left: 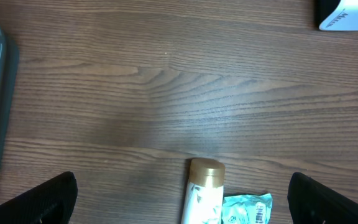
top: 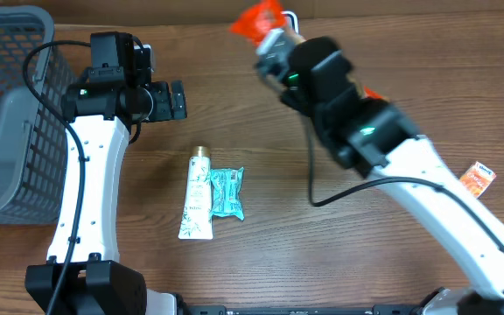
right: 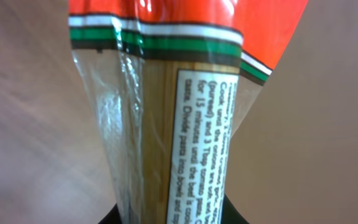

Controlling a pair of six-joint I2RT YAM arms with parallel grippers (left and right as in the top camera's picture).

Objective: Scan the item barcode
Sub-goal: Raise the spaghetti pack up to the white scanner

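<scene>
The right pincer (top: 276, 45) is clamped on the pasta packet (right: 166, 124), holding it above the far edge of the bench (top: 261, 262), about midway along it. The packet has an orange-red top, green and white bands, and a clear sleeve below showing pale strands. Its white label carries sideways cooking text; "for 15 minutes", "3 Tbsp tomato" and "Divide pasta into bowls" can be read, and the rest is cut off. The left pincer (top: 180, 100) hangs with its jaws spread wide and nothing between them, near the far left of the bench.

A white tube with a gold cap (top: 197, 194) lies mid-bench, with a teal sachet (top: 227, 192) touching its right side. A barcode shows on the sachet in the left wrist view. A small orange packet (top: 477, 178) lies near the right edge. A white device (left: 347, 15) sits at the far edge, its lettering too blurred to read.

A grey mesh basket (top: 7, 105) stands at the left edge.
</scene>
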